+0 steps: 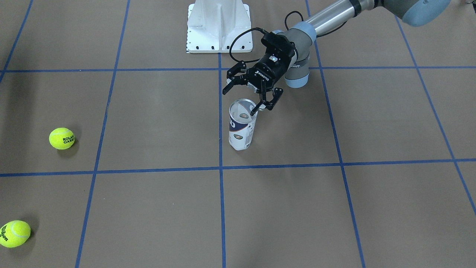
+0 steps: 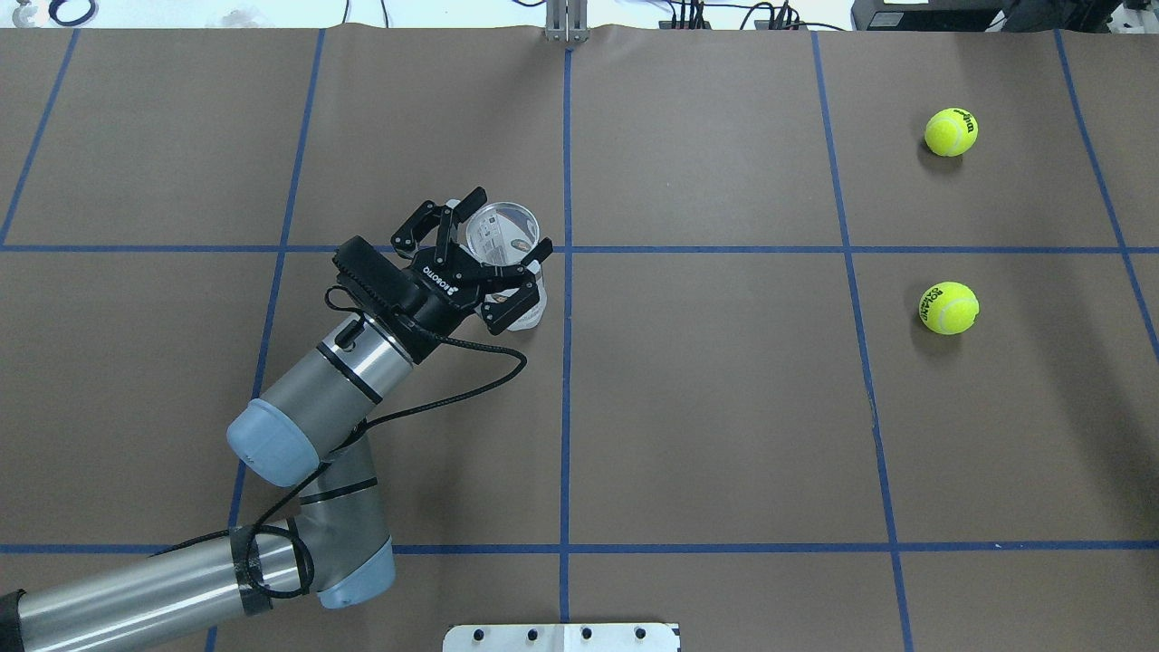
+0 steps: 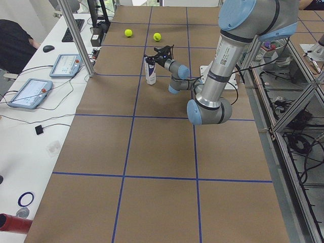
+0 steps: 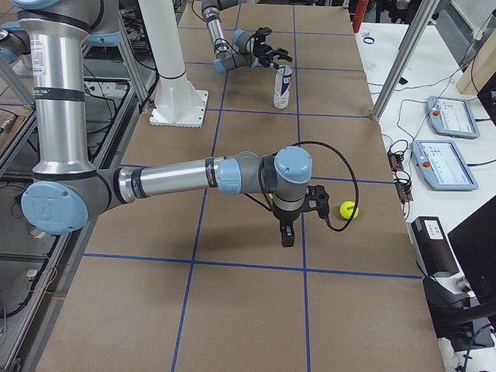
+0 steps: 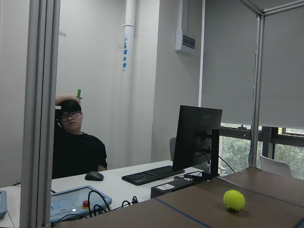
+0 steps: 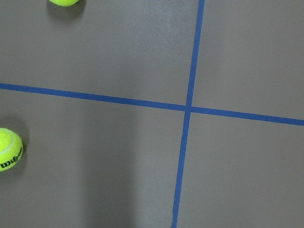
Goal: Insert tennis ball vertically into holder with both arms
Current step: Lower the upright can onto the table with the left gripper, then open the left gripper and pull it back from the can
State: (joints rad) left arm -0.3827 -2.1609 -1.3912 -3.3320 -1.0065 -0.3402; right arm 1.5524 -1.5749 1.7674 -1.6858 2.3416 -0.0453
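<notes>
The holder, a clear tube with a white-and-navy label, stands upright near the table's middle, its open mouth up. It also shows in the overhead view. My left gripper is open, its jaws spread on either side of the tube's rim at the top; it also shows from overhead. Two yellow tennis balls lie far off on the robot's right. My right gripper points down near one ball; it is open. The right wrist view shows a ball at its left edge.
The white pedestal base stands behind the holder at the robot's side. Blue tape lines grid the brown table. Operator desks with tablets and a seated person lie beyond the table's far edge.
</notes>
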